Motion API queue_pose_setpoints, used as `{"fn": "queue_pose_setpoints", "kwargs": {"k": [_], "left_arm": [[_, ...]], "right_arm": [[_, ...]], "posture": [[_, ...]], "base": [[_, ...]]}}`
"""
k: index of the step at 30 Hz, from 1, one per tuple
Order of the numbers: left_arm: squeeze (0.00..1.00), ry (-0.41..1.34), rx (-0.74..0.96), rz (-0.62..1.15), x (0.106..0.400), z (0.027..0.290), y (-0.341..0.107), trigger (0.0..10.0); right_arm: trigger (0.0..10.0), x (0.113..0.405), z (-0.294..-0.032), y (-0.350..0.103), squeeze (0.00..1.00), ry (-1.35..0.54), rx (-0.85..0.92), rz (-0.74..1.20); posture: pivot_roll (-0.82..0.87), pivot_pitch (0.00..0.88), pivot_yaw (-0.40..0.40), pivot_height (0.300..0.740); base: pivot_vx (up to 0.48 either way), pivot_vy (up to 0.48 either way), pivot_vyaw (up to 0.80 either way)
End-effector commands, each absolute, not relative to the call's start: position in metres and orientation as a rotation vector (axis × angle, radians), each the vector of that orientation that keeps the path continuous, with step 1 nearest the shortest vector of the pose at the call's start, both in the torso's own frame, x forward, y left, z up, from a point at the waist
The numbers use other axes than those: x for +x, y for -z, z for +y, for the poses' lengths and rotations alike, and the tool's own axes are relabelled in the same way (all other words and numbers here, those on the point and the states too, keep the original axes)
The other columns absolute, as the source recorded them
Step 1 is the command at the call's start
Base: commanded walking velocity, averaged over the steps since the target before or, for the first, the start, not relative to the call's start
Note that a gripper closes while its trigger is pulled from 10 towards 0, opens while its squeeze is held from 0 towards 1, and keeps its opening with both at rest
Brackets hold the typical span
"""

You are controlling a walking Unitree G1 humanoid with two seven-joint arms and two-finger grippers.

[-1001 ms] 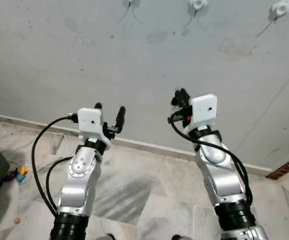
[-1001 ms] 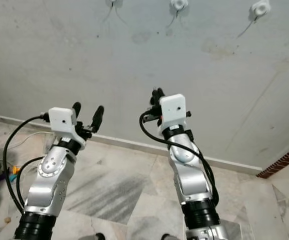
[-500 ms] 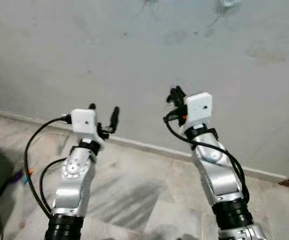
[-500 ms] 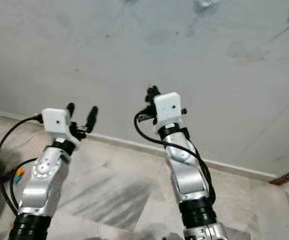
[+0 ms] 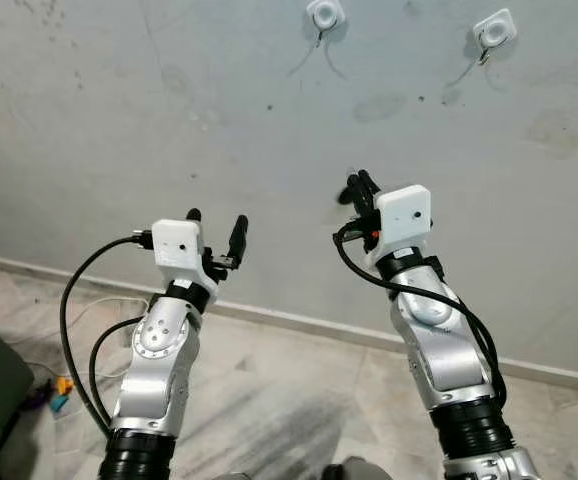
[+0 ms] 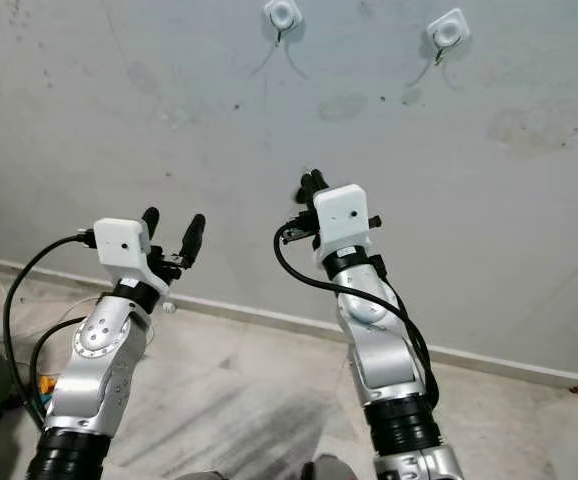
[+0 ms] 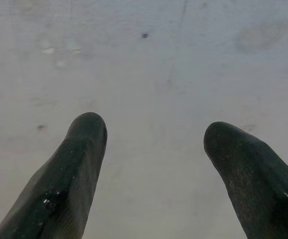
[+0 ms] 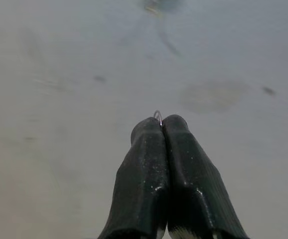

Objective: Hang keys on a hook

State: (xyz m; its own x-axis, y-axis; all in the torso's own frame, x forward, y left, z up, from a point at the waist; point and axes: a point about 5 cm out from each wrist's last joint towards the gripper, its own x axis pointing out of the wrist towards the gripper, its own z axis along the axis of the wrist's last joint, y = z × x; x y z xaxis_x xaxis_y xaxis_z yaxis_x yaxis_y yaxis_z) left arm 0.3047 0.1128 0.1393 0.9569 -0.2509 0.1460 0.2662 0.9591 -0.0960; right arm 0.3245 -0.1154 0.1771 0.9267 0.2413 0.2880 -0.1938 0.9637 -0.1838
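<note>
- Thin silver wire, a key ring (image 8: 157,115), is seen poking out just above the tips of the right gripper (image 8: 161,122), whose fingers are pressed tightly together on it; the keys themselves are hidden, so only the ring can be confirmed.
- The right gripper is held raised in front of the wall, below and well apart from the two white hooks (image 5: 325,14) (image 5: 494,30).
- The step in hand is judged to be the lift toward a hook: the ring should be carried above the nearer hook's tip, kept square to the wall, then lowered over it before the fingers are parted.
- The exposed loop is small, so careful alignment is needed; a slip could drop the keys to the floor.
- The left gripper (image 5: 216,226) is held up beside it with its fingers spread apart and nothing between them.
- The wall (image 5: 119,110) is grey, stained and scuffed plaster, with a pale skirting at its foot.
- A marbled tile floor (image 5: 269,390) lies below, with small coloured bits (image 5: 57,388) at the left edge.
</note>
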Motion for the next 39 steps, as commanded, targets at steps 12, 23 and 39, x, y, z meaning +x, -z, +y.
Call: {"fn": "queue_pose_setpoints", "kwargs": {"k": [12, 23, 39], "left_arm": [[0.0, 0.237, -0.096, -0.105, 0.304, 0.12, -0.133, 10.0], [0.0, 0.227, -0.072, -0.054, 0.298, 0.124, -0.115, 10.0], [0.0, 0.218, -0.062, -0.052, 0.293, 0.123, -0.111, 10.0]], "right_arm": [[10.0, 0.325, -0.11, -0.188, 0.0, -0.208, -0.134, -0.365], [10.0, 0.332, -0.111, -0.205, 0.0, -0.211, -0.124, -0.411], [10.0, 0.351, -0.122, -0.24, 0.0, -0.11, -0.108, -0.509]], "posture": [[0.02, 0.143, 0.032, 0.74], [0.02, 0.15, 0.022, 0.74], [0.04, 0.168, 0.007, 0.74]], "base": [[0.227, 0.192, 0.0], [0.0, 0.0, 0.0], [0.0, 0.0, 0.0]]}}
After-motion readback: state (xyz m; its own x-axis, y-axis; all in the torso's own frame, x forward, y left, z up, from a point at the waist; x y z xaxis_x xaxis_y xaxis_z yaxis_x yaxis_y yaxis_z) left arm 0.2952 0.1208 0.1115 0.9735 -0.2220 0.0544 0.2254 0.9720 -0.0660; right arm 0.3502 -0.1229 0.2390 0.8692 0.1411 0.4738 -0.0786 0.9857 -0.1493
